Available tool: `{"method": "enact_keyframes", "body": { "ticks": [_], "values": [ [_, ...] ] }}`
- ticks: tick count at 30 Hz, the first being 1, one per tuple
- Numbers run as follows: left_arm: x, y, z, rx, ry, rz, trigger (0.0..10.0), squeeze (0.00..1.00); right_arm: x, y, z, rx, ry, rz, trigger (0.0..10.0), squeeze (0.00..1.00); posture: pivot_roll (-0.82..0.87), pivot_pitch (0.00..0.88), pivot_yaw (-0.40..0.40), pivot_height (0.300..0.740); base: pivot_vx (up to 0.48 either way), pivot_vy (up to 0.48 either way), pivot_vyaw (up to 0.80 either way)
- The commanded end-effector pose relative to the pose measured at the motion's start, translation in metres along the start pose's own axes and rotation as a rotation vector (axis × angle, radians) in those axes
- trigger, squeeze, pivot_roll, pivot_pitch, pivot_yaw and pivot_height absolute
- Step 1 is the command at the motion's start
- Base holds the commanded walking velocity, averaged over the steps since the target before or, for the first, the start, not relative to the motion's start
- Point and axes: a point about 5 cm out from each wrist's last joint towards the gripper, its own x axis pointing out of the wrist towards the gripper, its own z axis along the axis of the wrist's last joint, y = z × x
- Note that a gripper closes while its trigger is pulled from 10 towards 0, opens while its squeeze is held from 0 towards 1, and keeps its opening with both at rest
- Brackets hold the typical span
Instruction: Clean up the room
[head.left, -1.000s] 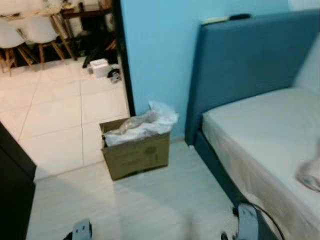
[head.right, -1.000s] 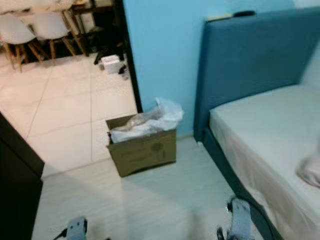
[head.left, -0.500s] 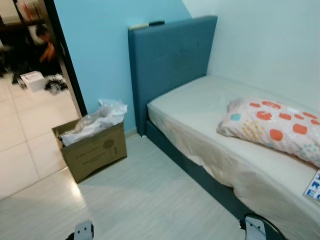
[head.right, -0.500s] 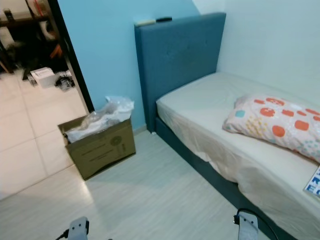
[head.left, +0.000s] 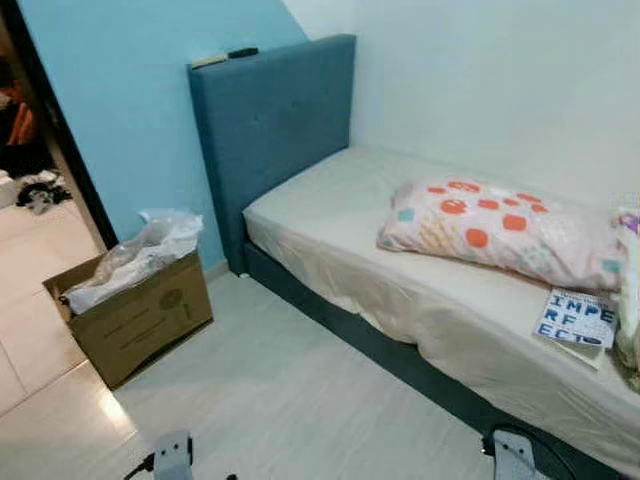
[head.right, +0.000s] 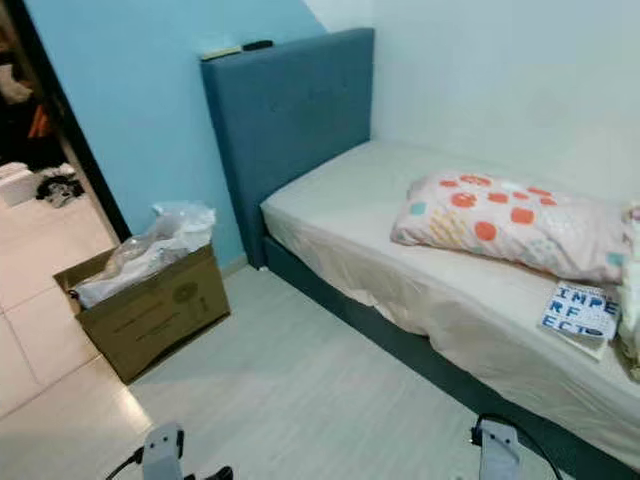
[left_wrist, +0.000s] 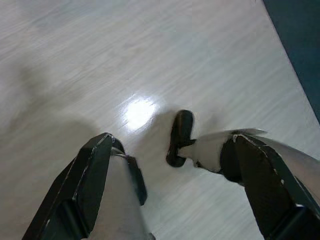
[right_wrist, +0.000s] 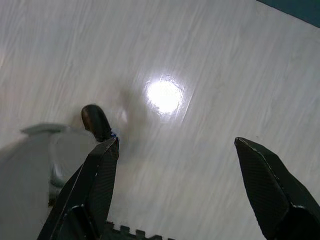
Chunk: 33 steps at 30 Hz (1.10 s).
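Observation:
A bed with a white mattress (head.left: 330, 215) and a blue headboard (head.left: 270, 130) stands against the wall on the right. On it lie a pillow (head.left: 495, 230) with orange spots and a book (head.left: 577, 317) with blue letters on its cover. A brown cardboard box (head.left: 140, 315) holding crumpled clear plastic (head.left: 135, 258) sits on the floor beside the headboard. Both arms hang low over the pale floor. My left gripper (left_wrist: 172, 137) is open and holds nothing. My right gripper (right_wrist: 176, 142) is also open and holds nothing.
Pale wood floor (head.left: 290, 400) stretches between the box and the bed. A doorway (head.left: 30, 180) on the left leads to a tiled room with clutter. Small items (head.left: 225, 56) rest on top of the headboard. Some coloured fabric (head.left: 628, 300) shows at the right edge.
The camera has turned to the right: the box has slid leftwards in the picture, and more of the bed, the pillow and the book have come into view. The arms stay hanging.

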Motion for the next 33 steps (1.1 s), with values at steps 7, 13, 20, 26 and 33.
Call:
{"method": "enact_keyframes", "body": {
  "ticks": [7,13,20,26,33],
  "values": [
    [-0.001,0.002,-0.001,0.023,0.005,-0.011,10.0,0.0,0.0,0.004,0.0,0.004,-0.001,0.006,10.0,0.0,-0.09,0.009,0.004,0.704,0.0,0.0,-0.78],
    [-0.001,0.004,0.0,0.038,0.008,-0.016,10.0,0.0,0.0,0.007,-0.002,0.009,0.003,0.01,10.0,0.0,-0.09,0.012,0.009,0.704,0.0,0.0,-0.78],
    [-0.002,0.004,0.001,0.049,0.008,-0.016,10.0,0.0,0.0,0.011,-0.001,0.017,0.0,0.013,10.0,0.0,-0.09,0.014,0.012,0.704,0.0,0.0,-0.78],
    [-0.001,0.006,0.004,0.072,-0.004,0.024,10.0,0.0,0.0,0.012,0.001,0.047,-0.022,0.018,10.0,0.0,-0.09,0.009,0.013,0.704,0.0,0.0,-0.78],
    [-0.001,0.005,0.007,0.063,-0.017,0.022,10.0,0.0,0.0,0.009,0.006,0.043,-0.044,0.016,10.0,0.0,-0.09,0.005,0.013,0.704,0.0,0.0,-0.78]
  ]
}}
